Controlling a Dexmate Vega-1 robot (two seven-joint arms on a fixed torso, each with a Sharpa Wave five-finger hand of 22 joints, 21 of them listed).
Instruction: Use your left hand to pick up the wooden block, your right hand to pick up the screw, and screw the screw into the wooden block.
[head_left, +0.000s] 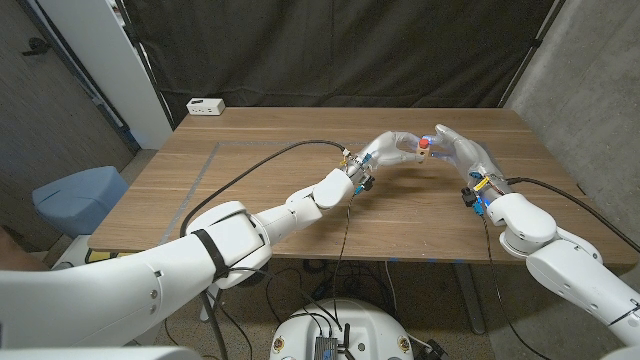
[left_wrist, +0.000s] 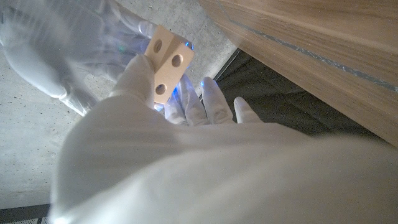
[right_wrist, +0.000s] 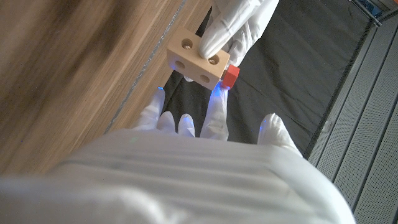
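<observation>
Fingers of my left hand (head_left: 385, 150) pinch the wooden block (left_wrist: 165, 62), a pale, smooth-sanded rectangular piece with round holes drilled in its faces; my right hand (head_left: 455, 150) meets it from the other side, fingertips touching the block's edge (whether they actually clamp the screw I cannot tell); the screw (right_wrist: 230, 76), red and blocky-headed, sits against the block; both are held above the wooden table (head_left: 260, 190), grained and matte.

One wooden block (right_wrist: 198, 60), one screw (right_wrist: 230, 76)
</observation>
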